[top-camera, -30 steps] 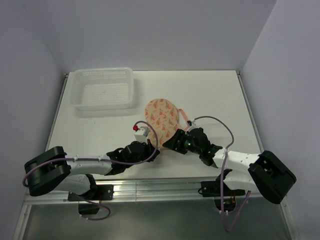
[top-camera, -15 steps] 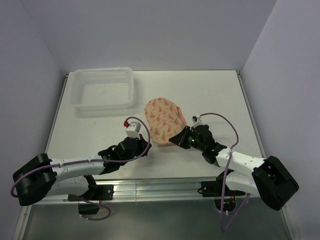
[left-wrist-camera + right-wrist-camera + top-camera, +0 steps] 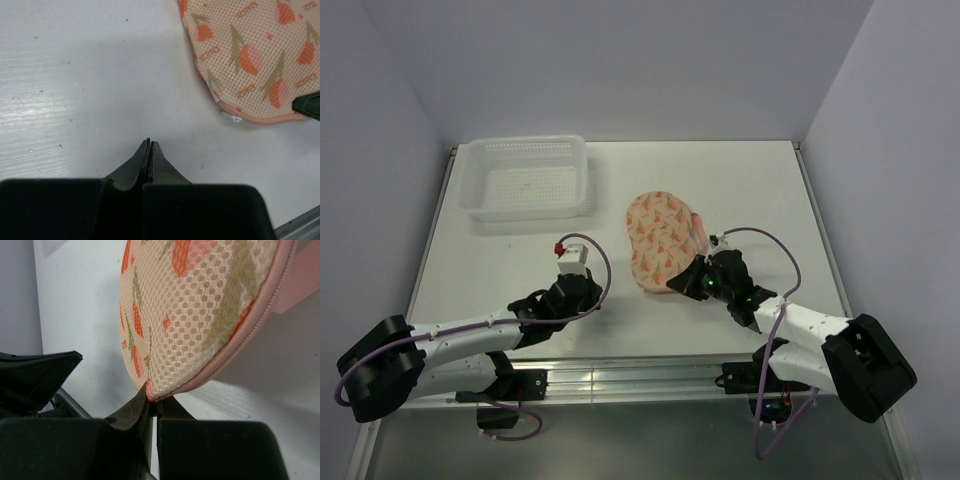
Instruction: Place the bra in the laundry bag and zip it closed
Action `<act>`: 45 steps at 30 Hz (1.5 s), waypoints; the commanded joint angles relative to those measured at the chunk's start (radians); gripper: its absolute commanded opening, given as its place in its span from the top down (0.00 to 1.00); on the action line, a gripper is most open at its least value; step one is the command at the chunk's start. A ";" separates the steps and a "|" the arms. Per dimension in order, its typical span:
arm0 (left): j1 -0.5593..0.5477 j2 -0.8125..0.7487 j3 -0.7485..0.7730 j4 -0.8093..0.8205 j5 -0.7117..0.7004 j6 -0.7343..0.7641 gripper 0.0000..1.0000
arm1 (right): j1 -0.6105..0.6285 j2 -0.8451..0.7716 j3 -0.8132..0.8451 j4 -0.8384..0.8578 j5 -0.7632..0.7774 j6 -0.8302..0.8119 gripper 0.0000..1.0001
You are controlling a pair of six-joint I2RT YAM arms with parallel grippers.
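The laundry bag [image 3: 660, 238] lies closed on the table right of centre, a peach mesh case with orange wedge print [image 3: 250, 55] and a pink zipper rim [image 3: 200, 305]. My right gripper [image 3: 689, 284] is shut on the bag's near edge, its tips [image 3: 152, 397] pinching the rim and lifting that end slightly. Off to the bag's left, my left gripper [image 3: 596, 297] is shut with nothing in it [image 3: 149, 142], apart from the bag. The bra is hidden from every view.
A white lattice basket [image 3: 528, 146] stands at the back left. The bag's pink loop [image 3: 698, 228] sticks out on its right side. A metal rail [image 3: 620, 375] runs along the table's near edge, and walls close in on three sides.
My right gripper has shut on the bag's near edge, and the bag has shifted to the right. The left arm has drawn back leftward, away from the bag.
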 commanded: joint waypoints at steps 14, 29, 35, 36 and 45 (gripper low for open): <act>-0.026 -0.104 -0.087 0.176 0.284 0.053 0.92 | 0.095 0.009 0.120 0.006 -0.057 -0.010 1.00; -0.101 0.173 -0.050 0.446 0.168 0.064 0.47 | 0.093 0.006 0.148 0.015 -0.066 0.015 1.00; -0.095 0.209 -0.033 0.474 0.110 0.090 0.46 | 0.093 0.000 0.137 0.010 -0.068 0.010 1.00; -0.094 0.204 -0.030 0.477 0.107 0.103 0.46 | 0.093 0.003 0.134 0.013 -0.072 0.010 1.00; -0.087 0.251 0.016 0.495 0.087 0.154 0.65 | 0.093 0.011 0.120 0.029 -0.091 0.010 1.00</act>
